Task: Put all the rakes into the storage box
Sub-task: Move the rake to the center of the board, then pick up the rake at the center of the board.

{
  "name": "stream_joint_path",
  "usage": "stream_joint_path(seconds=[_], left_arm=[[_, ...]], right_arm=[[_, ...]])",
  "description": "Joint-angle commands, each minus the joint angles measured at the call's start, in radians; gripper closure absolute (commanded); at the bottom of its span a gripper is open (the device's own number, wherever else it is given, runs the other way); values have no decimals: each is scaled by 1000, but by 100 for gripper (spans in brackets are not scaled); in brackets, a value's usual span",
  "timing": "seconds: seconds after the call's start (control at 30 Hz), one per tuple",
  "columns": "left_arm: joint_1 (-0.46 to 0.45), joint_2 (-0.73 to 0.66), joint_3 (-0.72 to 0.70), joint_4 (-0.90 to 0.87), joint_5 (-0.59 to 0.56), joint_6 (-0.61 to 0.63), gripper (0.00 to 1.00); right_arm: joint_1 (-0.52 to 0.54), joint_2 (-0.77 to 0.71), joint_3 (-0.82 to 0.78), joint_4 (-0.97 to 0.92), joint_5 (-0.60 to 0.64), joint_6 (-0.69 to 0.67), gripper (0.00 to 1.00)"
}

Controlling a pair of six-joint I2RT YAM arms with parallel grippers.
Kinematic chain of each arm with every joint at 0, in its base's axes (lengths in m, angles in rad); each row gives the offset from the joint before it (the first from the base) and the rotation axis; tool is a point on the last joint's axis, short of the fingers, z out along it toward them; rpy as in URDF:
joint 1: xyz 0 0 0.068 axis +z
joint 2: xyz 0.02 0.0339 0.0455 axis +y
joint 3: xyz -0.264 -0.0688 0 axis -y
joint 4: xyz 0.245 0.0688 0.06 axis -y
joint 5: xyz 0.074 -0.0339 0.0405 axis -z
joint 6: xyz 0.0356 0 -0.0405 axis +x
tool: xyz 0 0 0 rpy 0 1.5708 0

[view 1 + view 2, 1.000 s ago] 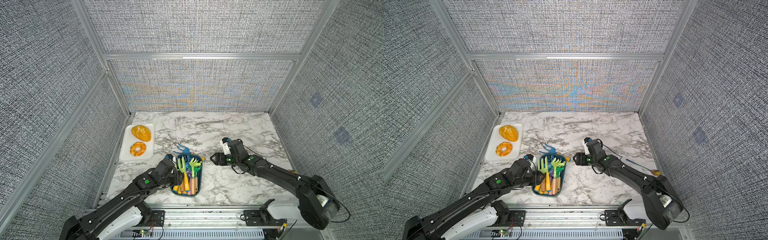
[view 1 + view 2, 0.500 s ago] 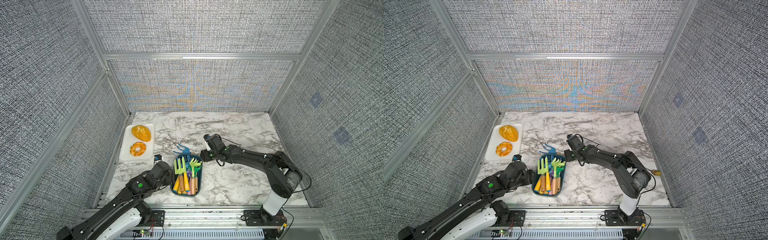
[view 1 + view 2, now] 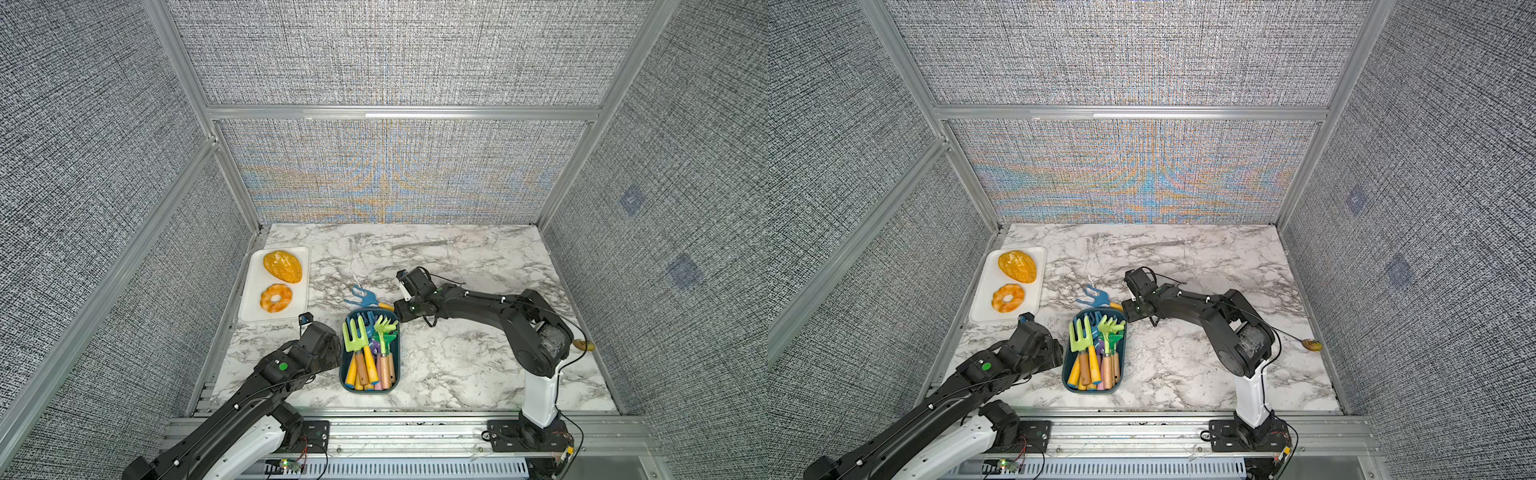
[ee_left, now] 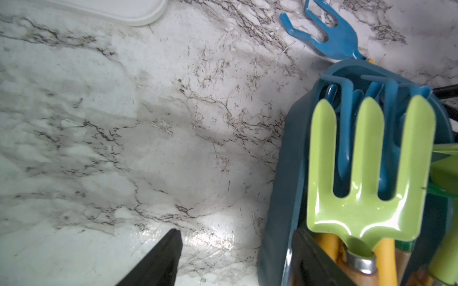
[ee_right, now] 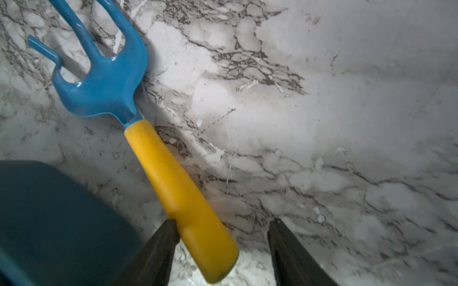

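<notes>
A marble-patterned bench (image 3: 457, 374) inside a grey-walled cell, shown from above and from two wrist cameras. The rake (image 3: 365, 298) — blue three-tined head, yellow handle — lies flat on the bench just beyond the far end of the storage box (image 3: 343, 376), outside it, with its handle end near the box's far corner. The right end effector (image 5: 223, 222) sits low at that handle end with its jaws spread. The butt of the handle lies between them, touching or almost touching one finger (image 5: 162, 247) and well apart from the other, so nothing is pinched yet. The left end effector (image 4: 236, 232) is also spread, beside the box's long wall; one of its fingers seems to lie over the wall, but contact cannot be told. The box already holds several green and blue garden tools (image 3: 355, 338), heads toward the far end. The step in hand looks like the grasp. To do it well, the right arm would likely shift sideways to centre the handle before closing, and reach a little further along it — a pinch at the very butt could let the head droop. The lift should clear the box wall. The rake then wants turning lengthwise and lowering gently, so its hooked tines do not snag the others.
</notes>
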Motion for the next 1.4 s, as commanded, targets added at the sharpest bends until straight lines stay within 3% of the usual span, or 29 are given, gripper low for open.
stream_joint_path(seconds=[0.0,0.17,0.3,0.4,0.6,0.73,0.97,1.1,1.37], left_arm=[[9,9,-1,26,9,8,25],[19,19,-8,38,19,12,25],[26,24,-10,47,26,14,25],[30,33,-9,56,31,18,25],[39,65,-5,75,36,28,25],[56,112,0,109,40,45,25],[116,233,39,163,74,78,25],[139,206,57,167,80,87,25],[227,201,70,170,125,112,23]], right_arm=[[1,42,20,-86,48,-17,36],[-15,68,43,-104,81,-5,40],[-37,53,25,-93,82,10,60],[-55,31,-3,-90,81,20,70],[-107,-62,-120,-68,72,57,73],[-115,-126,-155,-70,58,46,72],[-129,-131,-104,-76,31,2,38],[-147,-81,-32,-89,24,-22,33],[-172,83,166,-154,0,-71,33]])
